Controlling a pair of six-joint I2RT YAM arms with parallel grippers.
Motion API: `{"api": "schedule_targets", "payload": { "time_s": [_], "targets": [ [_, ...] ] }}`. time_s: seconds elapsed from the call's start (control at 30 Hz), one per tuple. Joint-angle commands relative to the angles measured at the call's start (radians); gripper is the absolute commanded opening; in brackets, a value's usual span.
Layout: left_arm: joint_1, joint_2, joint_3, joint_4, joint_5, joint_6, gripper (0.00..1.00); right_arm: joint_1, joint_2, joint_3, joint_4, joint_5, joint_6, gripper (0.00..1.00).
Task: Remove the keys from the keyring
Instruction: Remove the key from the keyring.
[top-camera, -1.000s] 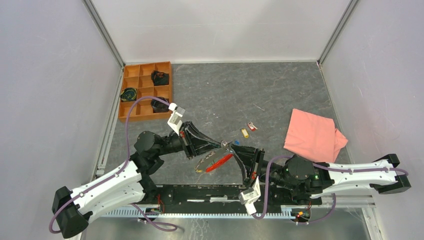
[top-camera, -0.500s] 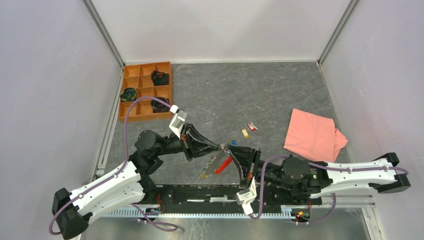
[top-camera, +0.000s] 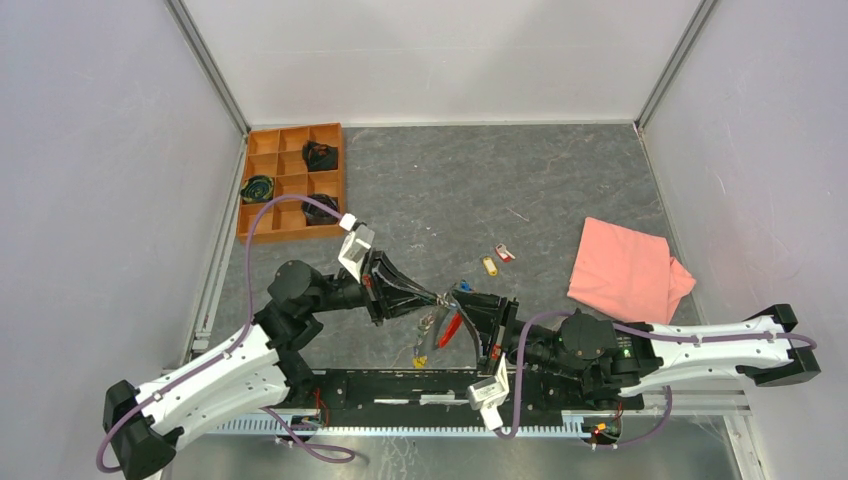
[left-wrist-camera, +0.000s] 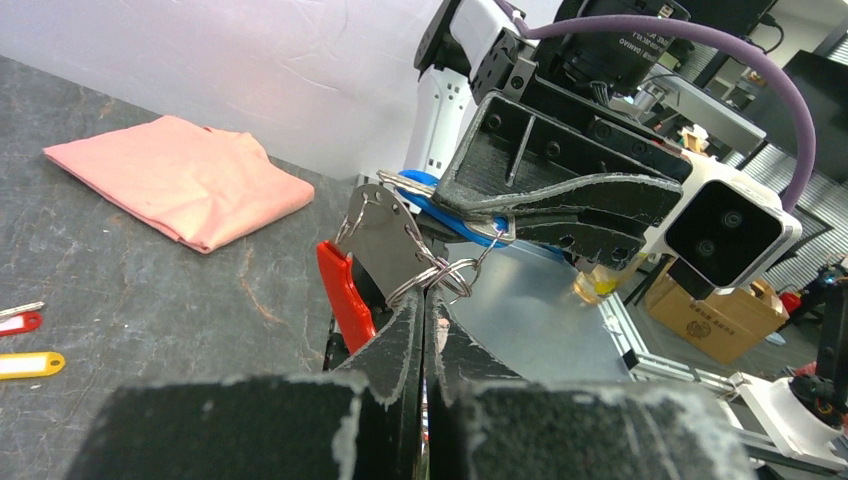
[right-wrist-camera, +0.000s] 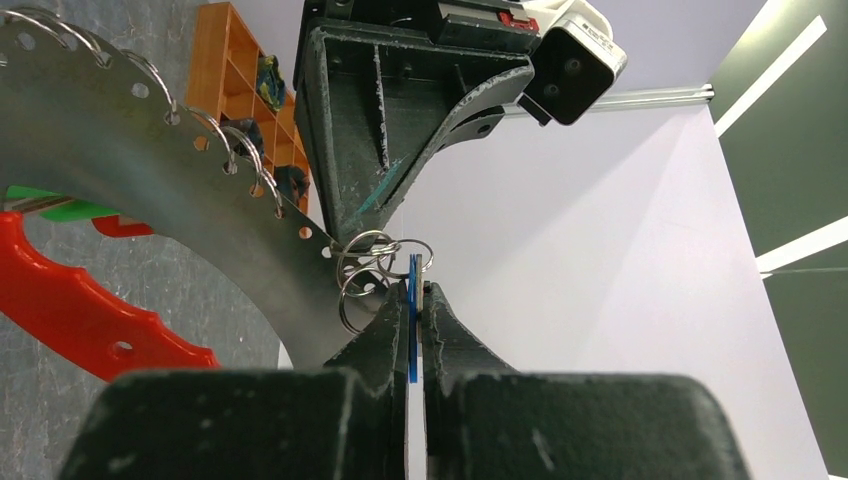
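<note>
My left gripper (top-camera: 438, 298) is shut on the thin metal ring (left-wrist-camera: 440, 275) of the keyring, held above the table near the front. The red strap (top-camera: 449, 328) hangs below it, pale on one side (left-wrist-camera: 388, 240). My right gripper (top-camera: 458, 295) meets it tip to tip and is shut on a blue key (right-wrist-camera: 411, 300) that still hangs on the rings (right-wrist-camera: 362, 262). More keys dangle under the strap (top-camera: 423, 345), and a green one shows in the right wrist view (right-wrist-camera: 60, 210). A yellow key (top-camera: 489, 265) and a red key (top-camera: 505, 254) lie loose on the table.
A pink cloth (top-camera: 625, 270) lies at the right. An orange compartment tray (top-camera: 262, 226) with dark items stands at the back left. White walls close in the table, and a black rail (top-camera: 400, 390) runs along the near edge.
Both grippers have barely moved. The strap and its hanging keys have swung down from lying slanted to hanging nearly straight.
</note>
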Motion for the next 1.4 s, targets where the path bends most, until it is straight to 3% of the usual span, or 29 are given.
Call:
{"api": "schedule_targets", "payload": {
  "time_s": [0.0,0.43,0.67,1.37],
  "targets": [
    [0.004,-0.030,0.043,0.036,-0.073,-0.006,0.02,0.003,-0.006,0.056,0.028,0.000,0.016,0.01],
    [0.007,-0.010,0.040,0.164,-0.169,-0.249,0.02,0.003,-0.006,0.021,0.004,0.020,0.027,0.01],
    [0.007,-0.009,0.030,0.199,-0.170,-0.278,0.02,0.004,-0.011,0.016,0.009,0.034,0.021,0.01],
    [0.008,-0.044,-0.004,0.164,-0.091,-0.106,0.02,-0.023,0.000,0.073,0.036,0.074,0.037,0.01]
  ]
}}
